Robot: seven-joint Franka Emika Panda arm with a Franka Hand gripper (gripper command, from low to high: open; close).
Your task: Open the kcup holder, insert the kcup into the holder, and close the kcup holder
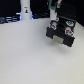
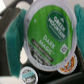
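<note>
Looking across the exterior view first: kcup holder (image 1: 61, 33) set on a pale tabletop (image 1: 30, 60) toward the exterior view's right, a black boxy unit turned at an angle, long axis running from the far side down toward the near right, front face with a rectangular recess turned to the near side. On its upper surface, red-and-white-topped pods (image 1: 63, 24) sitting in round slots. Arm reaching down from the top edge, gripper (image 1: 55, 12) poised directly above the far end of the unit, dark and blurred; finger spread impossible to judge here. Tall white post (image 1: 25, 11) standing upright well apart, toward the exterior view's left at the back.

Turning to the wrist view: kcup (image 2: 52, 35) filling most of the frame, green lid facing the camera, cup axis pointing along the line of sight. Readable on the lid: "GREEN MOUNTAIN" around a small emblem, and "DARK MAGIC" in white across the middle; finer print illegible. Teal finger pads (image 2: 12, 37) pressed against opposite sides of the lid rim, clamped on the pod. Beneath it, other pod tops (image 2: 67, 65) seated in the black tray, just beside the held pod's edge.
</note>
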